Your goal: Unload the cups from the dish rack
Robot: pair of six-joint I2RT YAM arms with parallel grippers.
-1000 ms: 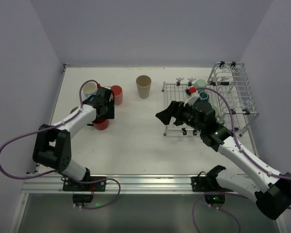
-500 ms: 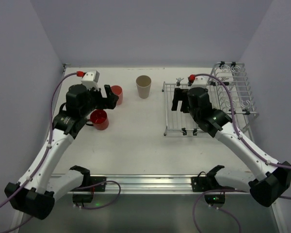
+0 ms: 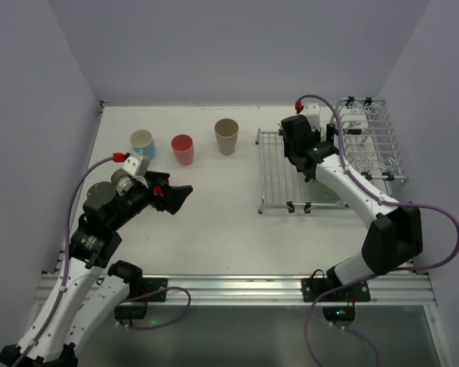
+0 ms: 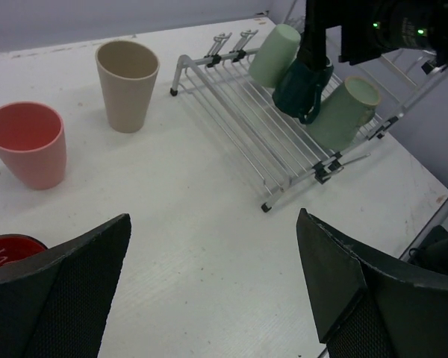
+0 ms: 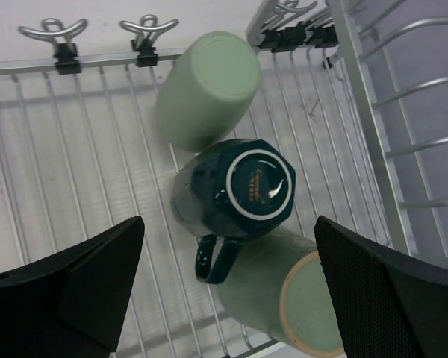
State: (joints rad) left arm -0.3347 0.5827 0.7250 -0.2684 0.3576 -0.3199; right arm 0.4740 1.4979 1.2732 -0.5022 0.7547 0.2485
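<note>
The silver wire dish rack (image 3: 275, 172) stands at the right. My right gripper (image 3: 306, 164) hangs open over it. In the right wrist view three cups lie on the dish rack (image 5: 60, 164): a sage green tumbler (image 5: 209, 86), a dark teal mug (image 5: 235, 190) bottom up, and a second green tumbler (image 5: 302, 302). The right gripper (image 5: 228, 221) is above the teal mug, touching nothing. My left gripper (image 3: 180, 197) is open over bare table with nothing between its fingers. A light blue cup (image 3: 142, 142), a pink cup (image 3: 182, 148) and a beige cup (image 3: 226, 136) stand upright on the table.
In the left wrist view a red cup (image 4: 11, 250) sits just left of the left gripper (image 4: 213, 216). The raised wire loops (image 3: 367, 141) stand at the rack's right end. Grey walls close in the table's left, back and right.
The left arm has risen from the cups, and its jaws have opened wider. The right gripper has moved from the rack's front left corner to its back.
</note>
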